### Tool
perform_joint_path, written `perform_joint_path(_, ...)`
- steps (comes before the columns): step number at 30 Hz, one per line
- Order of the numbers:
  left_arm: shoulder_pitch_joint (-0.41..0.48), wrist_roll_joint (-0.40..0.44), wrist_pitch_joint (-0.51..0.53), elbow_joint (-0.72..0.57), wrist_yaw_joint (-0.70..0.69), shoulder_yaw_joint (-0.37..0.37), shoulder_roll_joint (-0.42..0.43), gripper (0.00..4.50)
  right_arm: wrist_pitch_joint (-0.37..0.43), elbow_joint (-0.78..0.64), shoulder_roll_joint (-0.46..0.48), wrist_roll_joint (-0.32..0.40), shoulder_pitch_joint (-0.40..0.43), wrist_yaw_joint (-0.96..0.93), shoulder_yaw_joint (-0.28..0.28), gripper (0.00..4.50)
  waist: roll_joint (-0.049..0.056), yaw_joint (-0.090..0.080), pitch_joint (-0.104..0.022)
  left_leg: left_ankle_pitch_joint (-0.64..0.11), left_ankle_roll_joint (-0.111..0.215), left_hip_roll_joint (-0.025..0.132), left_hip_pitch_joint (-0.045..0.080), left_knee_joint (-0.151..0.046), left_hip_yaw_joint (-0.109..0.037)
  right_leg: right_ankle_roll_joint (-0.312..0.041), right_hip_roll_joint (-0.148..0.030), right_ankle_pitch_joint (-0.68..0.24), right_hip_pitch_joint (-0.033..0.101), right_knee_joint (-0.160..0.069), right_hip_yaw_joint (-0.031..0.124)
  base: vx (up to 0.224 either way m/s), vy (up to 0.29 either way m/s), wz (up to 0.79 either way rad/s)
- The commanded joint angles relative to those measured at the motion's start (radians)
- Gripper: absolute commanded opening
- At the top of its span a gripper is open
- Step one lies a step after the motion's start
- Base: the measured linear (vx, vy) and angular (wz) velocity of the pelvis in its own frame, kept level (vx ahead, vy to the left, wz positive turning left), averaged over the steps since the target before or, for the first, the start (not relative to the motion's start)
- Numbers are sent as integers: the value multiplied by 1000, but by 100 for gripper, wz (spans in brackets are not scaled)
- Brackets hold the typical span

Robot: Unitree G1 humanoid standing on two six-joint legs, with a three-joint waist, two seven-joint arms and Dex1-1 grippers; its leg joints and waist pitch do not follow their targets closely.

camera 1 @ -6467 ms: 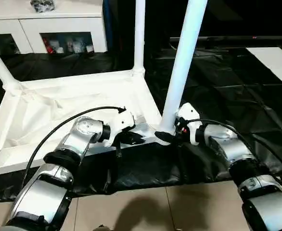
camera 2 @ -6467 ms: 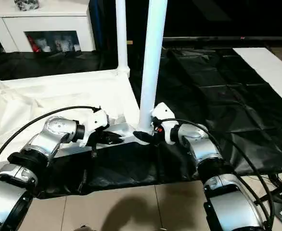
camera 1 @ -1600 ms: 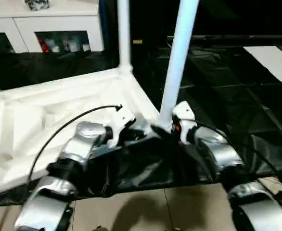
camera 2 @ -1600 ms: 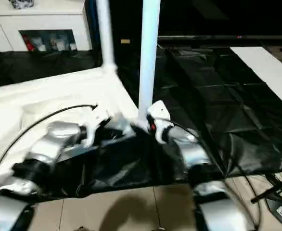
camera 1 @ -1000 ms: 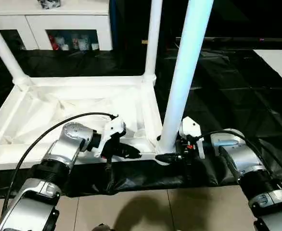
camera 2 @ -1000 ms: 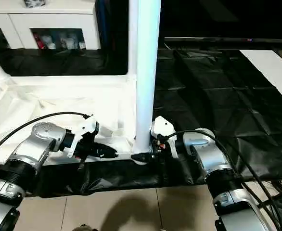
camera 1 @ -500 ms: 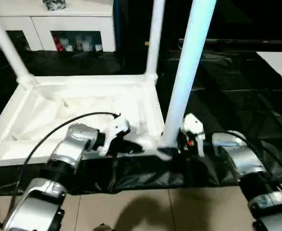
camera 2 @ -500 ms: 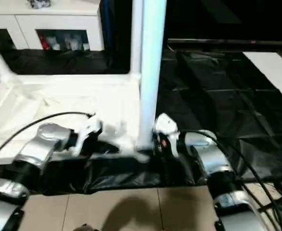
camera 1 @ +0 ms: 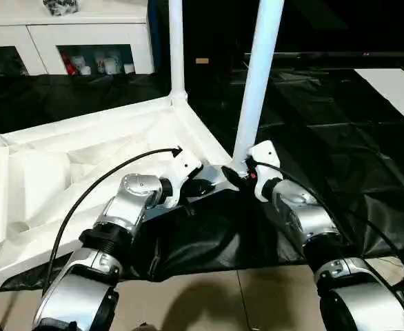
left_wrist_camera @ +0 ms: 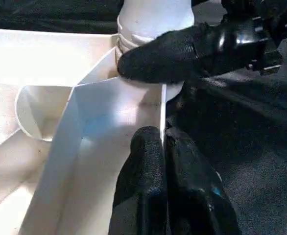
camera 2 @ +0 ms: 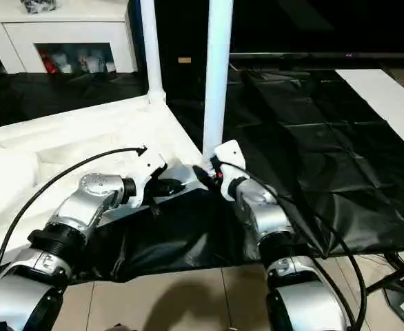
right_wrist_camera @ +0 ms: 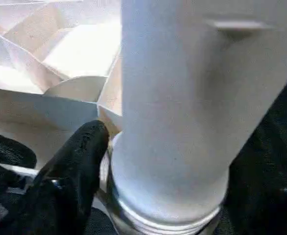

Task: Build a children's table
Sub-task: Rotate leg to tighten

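Two end effectors meet the children's table (camera 1: 85, 148): left (left_wrist_camera: 163, 147) pinching its rim, right (camera 1: 238, 181) spread round a leg (camera 1: 257, 83)

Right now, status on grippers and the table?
Left gripper shut on tabletop rim. Right gripper around base of near leg, which stands in its corner socket. Nothing in the way.

Near leg (camera 1: 257, 83) top cropped, cabinet (camera 1: 85, 41) contents too small

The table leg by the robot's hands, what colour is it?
White. The leg shows best in the left eye view, against the black sheet.
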Motion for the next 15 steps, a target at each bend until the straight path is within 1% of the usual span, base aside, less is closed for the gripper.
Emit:
perform_joint_path(1,-20,-51,-37,-62,-49,-42,-52,0,-9,6,76,-3,-5,116,105,396,-2,-1,-65,-187,57,23,-1,-61,-6,-216,-57,-181,55,-74,52,0,0,0)
perform_joint_path(2,-6,-59,-47,-79,-95,-49,-33,0,-21,6,53,-8,-4,148,112,396,-2,-1,-66,-178,58,23,-2,-60,-6,-222,-56,-158,56,-71,52,0,0,0)
perform_joint_path(3,-6,-59,-47,-79,-95,-49,-33,0,-21,6,53,-8,-4,148,112,396,-2,-2,-66,-178,62,23,-3,-60,-6,-227,-56,-150,57,-71,52,0,0,0)
perform_joint_path(4,3,-68,-45,-93,-131,-50,-20,0,-38,6,35,-11,-2,189,117,396,-3,-4,-66,-174,64,23,-5,-60,-6,-229,-57,-140,58,-69,52,0,0,0)
perform_joint_path(5,9,-79,-35,-105,-162,-49,-8,0,-58,1,19,-12,2,226,122,396,-4,-5,-68,-165,71,23,-5,-57,-5,-236,-56,-121,59,-67,52,0,0,0)
perform_joint_path(6,15,-89,-27,-114,-201,-48,11,0,-71,-21,-5,3,11,302,126,396,-4,-5,-68,-157,80,23,-6,-56,-5,-245,-57,-109,60,-65,51,0,0,0)
perform_joint_path(7,16,-92,-27,-115,-210,-47,16,0,-72,-28,-12,8,14,325,128,396,-3,-4,-67,-154,91,23,-6,-54,-3,-252,-55,-97,59,-65,51,0,0,0)
perform_joint_path(8,23,-102,-32,-123,-250,-47,36,0,-71,-58,-36,26,27,406,138,396,-7,-3,-67,-152,96,25,-5,-54,-2,-255,-55,-93,59,-65,52,0,0,0)
perform_joint_path(9,28,-107,-36,-127,-269,-47,44,0,-69,-71,-46,33,33,440,143,396,-4,0,-68,-141,105,27,-7,-52,-2,-263,-54,-72,61,-59,50,0,0,0)
perform_joint_path(10,32,-113,-31,-131,-290,-47,55,0,-63,-91,-59,43,43,482,151,396,-4,0,-66,-140,110,26,-7,-53,-1,-264,-52,-70,59,-60,50,0,0,0)
perform_joint_path(11,37,-121,-30,-136,-319,-46,68,0,-47,-120,-76,56,55,534,161,396,-7,3,-66,-141,113,27,-7,-53,-1,-264,-53,-78,61,-59,49,0,0,0)
perform_joint_path(13,42,-133,-20,-143,-355,-42,85,0,-28,-160,-101,76,71,608,175,396,-6,5,-64,-158,114,29,-5,-54,-1,-261,-54,-110,58,-63,49,0,0,0)
perform_joint_path(15,48,-145,-11,-149,-399,-40,104,0,1,-198,-132,93,86,699,194,396,-7,10,-63,-175,108,28,-4,-54,-1,-252,-53,-148,58,-66,49,0,0,0)
